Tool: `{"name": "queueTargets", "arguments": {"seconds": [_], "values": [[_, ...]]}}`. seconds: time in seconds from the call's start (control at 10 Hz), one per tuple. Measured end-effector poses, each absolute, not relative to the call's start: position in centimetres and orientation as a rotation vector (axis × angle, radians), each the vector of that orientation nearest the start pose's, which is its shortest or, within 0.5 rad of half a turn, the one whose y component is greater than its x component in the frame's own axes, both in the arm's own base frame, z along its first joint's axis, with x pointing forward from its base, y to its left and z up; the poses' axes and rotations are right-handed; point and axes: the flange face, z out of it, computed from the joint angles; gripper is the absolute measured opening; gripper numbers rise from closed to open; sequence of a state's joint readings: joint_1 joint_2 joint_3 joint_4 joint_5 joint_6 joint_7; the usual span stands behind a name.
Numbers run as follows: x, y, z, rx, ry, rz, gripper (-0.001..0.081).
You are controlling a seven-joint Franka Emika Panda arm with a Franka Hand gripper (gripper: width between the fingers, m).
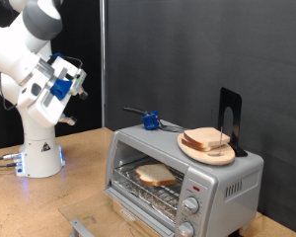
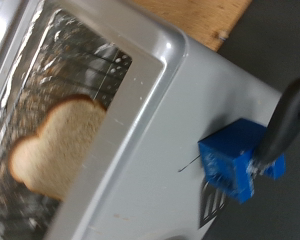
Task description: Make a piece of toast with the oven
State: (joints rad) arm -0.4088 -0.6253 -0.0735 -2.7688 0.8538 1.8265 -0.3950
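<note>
Door of the boxy silver metal toaster oven [image 1: 185, 180] hangs open at the front. Thin pale bread slice with golden-brown crust [image 1: 155, 175] lies flat on the inner wire rack. On the oven's top: stacked bread slices on a round plate [image 1: 207, 144], and a blue block-shaped tool with a black handle [image 1: 148, 120]. White arm's gripper [image 1: 73, 79] is raised well off at the exterior view's left; its fingers are open.
</note>
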Motion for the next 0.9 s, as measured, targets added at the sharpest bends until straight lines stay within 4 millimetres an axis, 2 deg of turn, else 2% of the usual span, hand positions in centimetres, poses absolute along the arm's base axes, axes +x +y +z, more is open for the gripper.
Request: {"name": "queueTargets", "arguments": {"seconds": [0.2, 0.6, 0.7, 0.9], "values": [[30.7, -12.1, 38.5, -2.086, 0.708, 0.012, 0.0809], [30.8, -18.8, 36.6, -2.03, 0.804, -0.005, 0.0809], [31.0, -20.0, 36.1, -2.031, 0.796, -0.015, 0.0809], [30.9, -19.6, 36.2, -2.008, 0.799, 0.007, 0.0809]]}}
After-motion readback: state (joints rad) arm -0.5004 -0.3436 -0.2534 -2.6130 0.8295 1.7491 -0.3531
